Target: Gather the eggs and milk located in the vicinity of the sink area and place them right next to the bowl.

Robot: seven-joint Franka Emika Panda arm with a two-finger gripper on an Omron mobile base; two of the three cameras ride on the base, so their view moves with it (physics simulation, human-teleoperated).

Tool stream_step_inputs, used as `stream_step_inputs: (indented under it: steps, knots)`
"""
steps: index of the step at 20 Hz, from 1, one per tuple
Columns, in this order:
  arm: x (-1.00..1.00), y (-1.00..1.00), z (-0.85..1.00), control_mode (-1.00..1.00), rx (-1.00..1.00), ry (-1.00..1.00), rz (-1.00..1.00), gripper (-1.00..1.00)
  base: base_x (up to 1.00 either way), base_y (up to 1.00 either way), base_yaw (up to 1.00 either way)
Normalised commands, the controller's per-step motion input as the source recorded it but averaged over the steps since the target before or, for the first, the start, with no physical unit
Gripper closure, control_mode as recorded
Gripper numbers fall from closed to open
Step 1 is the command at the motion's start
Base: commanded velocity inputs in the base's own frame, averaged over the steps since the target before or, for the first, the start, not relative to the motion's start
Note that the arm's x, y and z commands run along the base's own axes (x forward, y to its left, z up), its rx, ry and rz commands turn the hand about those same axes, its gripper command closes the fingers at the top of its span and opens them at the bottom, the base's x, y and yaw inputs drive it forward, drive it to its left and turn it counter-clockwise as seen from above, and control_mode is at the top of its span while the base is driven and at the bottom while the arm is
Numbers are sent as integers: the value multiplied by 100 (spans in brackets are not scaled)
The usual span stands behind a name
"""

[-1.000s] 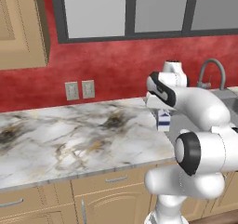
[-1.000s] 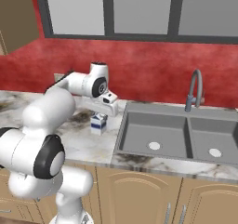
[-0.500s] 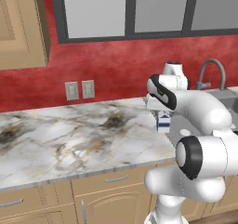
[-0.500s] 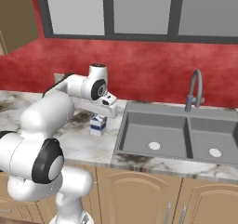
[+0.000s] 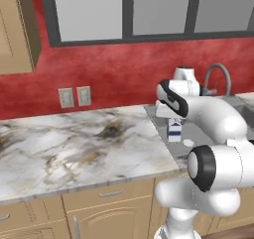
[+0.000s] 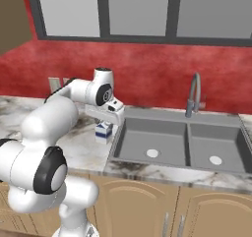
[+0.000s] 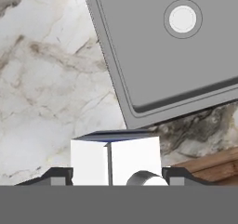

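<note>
The milk (image 5: 174,130) is held upright above the marble bench (image 5: 74,149), just beside the left rim of the sink (image 6: 177,142), near the bench's front edge. From the right base view the carton (image 6: 103,131) sits directly under the hand (image 6: 109,114), which grips it, with the arm bent over from the left. In the hand view the milk's white top (image 7: 115,160) lies between the two dark fingertips (image 7: 58,175), one on each side, with no gaps showing, so the hand is closed and clamped on it. A pale rounded egg (image 7: 146,178) shows at the carton's near side in that view; in the left base view the sink's small pale drain shows just beside the milk. The sink's left basin (image 7: 176,46) with its round drain lies beyond, and the curved faucet (image 6: 193,94) rises behind the basins against the red wall (image 6: 147,74).
</note>
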Motion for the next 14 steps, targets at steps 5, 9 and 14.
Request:
stream_step_inputs:
  steps: [5,9,14]
  knots:
    - [0,0,0,100,0,0,0,100,2,-98,1]
    - [0,0,0,100,0,0,0,100,0,-100,2]
    - [0,0,0,100,0,0,0,100,0,-78,1]
